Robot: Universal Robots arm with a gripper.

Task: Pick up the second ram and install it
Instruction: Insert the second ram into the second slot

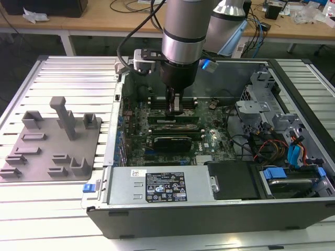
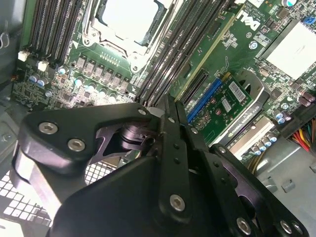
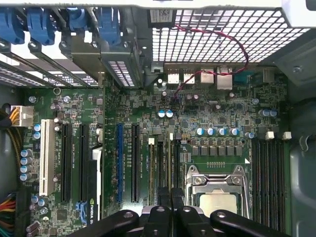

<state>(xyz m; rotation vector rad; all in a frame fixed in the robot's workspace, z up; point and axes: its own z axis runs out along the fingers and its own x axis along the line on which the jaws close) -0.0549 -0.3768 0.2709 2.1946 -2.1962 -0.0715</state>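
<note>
Motherboard (image 3: pixel 148 108), ram (image 2: pixel 206 55) seemingly in tool (image 2: pixel 168 102)

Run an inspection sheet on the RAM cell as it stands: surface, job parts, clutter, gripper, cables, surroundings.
Surface: slatted metal table carrying an open PC case.
Job's things: green memory stick held in the gripper just above the motherboard slots; cannot tell whether it is the second ram.
Clutter: grey fixture plate with upright holders, at the exterior view's left of the case.
Gripper: gripper down inside the case, over the memory slots beside the CPU socket.
Cables: red and blue drive cables at the exterior view's right of the case; black cable looping off the arm; red-black wire across the rear grille.
Surroundings: wooden benches behind the table.
</note>
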